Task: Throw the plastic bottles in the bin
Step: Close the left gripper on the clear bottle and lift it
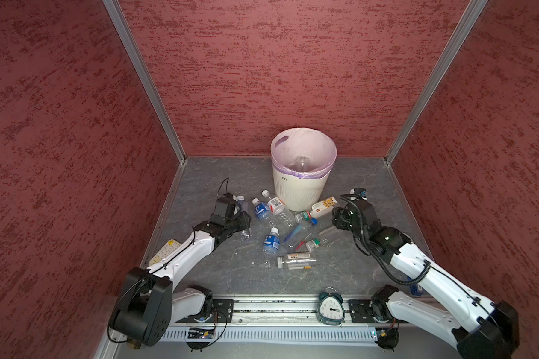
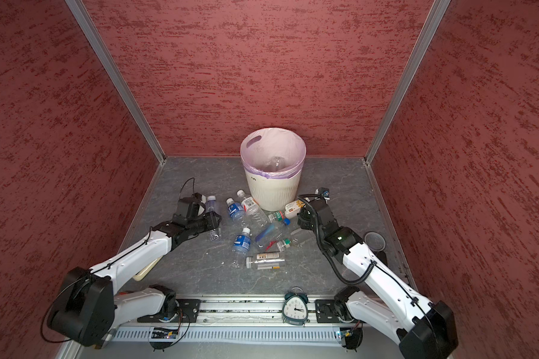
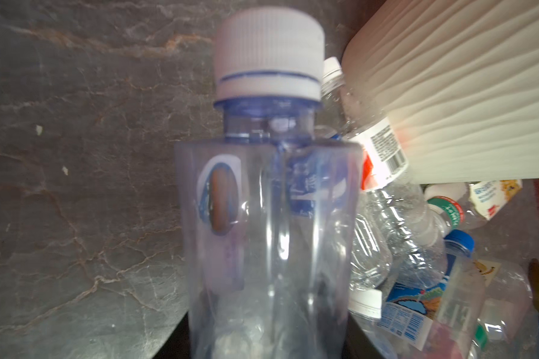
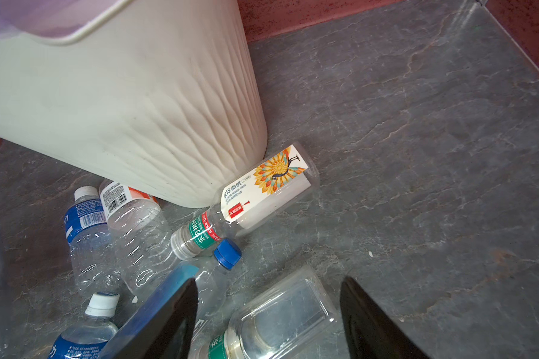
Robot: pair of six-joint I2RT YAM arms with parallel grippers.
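Swinging toward the far bin (image 1: 296, 189), your left gripper (image 1: 244, 221), clamped on the thin, buckled white-capped bottle (image 3: 268, 217), could squirt it out; your right gripper (image 4: 268, 281) stands wide, holding nothing.

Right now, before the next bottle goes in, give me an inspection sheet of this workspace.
Surface: grey marbled tabletop, a few pale specks.
Job's things: bin upright at the back, one bottle inside; loose bottles lying in front of it.
Clutter: alarm clock at the front rail; keypad partly under the left arm.
Tools: left tool shut on white-capped bottle; right tool open over a clear bottle.
Cables: black loop above left arm, coiled cable along right arm; no snag seen.
Surroundings: red textured walls, aluminium corner posts.
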